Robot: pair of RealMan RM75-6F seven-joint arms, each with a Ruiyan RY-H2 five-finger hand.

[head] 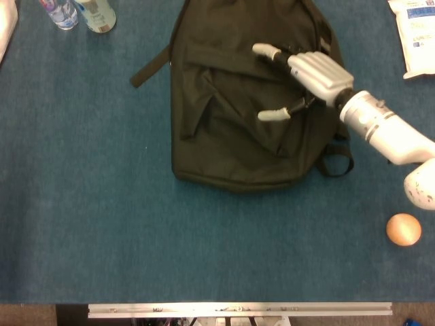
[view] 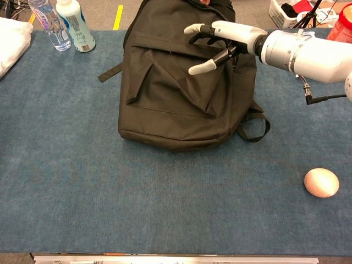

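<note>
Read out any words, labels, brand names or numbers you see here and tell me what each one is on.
No text is legible.
White packet: blue print, too blurred to read.
Labelled bottle: label print too small to read.
Clear bottle: label unreadable.
Black backpack: no lettering shows.

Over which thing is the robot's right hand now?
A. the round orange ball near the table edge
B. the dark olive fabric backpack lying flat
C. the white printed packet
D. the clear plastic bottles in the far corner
B: the right hand is spread above the dark olive fabric backpack, holding nothing, while the round orange ball lies apart on the blue cloth.
</note>
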